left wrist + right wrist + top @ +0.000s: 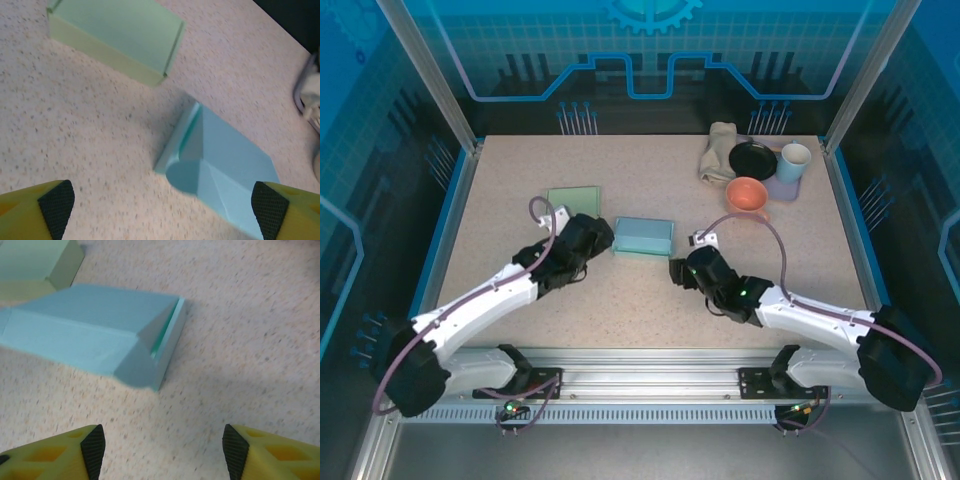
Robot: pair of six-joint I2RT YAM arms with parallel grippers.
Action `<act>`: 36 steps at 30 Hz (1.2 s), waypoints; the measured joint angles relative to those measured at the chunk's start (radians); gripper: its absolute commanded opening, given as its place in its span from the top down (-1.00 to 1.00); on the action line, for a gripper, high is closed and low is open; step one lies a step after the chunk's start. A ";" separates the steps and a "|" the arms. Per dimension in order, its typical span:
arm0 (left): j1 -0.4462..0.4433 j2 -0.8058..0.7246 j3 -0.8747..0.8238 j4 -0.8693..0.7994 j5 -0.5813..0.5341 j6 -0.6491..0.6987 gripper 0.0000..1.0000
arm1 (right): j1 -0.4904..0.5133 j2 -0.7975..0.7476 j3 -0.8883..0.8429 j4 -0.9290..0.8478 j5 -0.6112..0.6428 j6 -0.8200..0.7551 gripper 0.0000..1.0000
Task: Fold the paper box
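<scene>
The blue paper box [643,237] lies on the table [650,310], between the two claws, with its lid still partly raised. It looks almost folded (both ends show a wedge-shaped gap). The left claw [162,207] and the right claw [164,450] are both wide, holding nothing.

Enclosed lab robot cell [880,60], speckled table [650,300]

Matt, smooth paper box [95,335] on a speckled, grainy tabletop [250,315] (black pads [93,450] finely cross-hatched, on yellow plastic)
</scene>
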 measured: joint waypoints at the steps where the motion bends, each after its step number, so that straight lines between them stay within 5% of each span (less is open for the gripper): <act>1: 0.028 0.038 0.019 0.005 0.016 0.010 -0.93 | -0.028 0.003 0.010 -0.002 -0.019 -0.003 -0.37; 7: 0.082 0.260 0.134 0.029 0.091 0.066 -0.94 | -0.179 0.116 0.099 0.008 -0.161 -0.024 -0.38; 17: 0.082 0.521 0.299 0.024 0.178 0.112 -0.84 | -0.262 0.387 0.232 0.051 -0.324 -0.028 -0.37; 36: 0.082 0.557 0.285 -0.018 0.215 0.082 -0.81 | -0.262 0.380 0.288 0.034 -0.308 -0.037 -0.38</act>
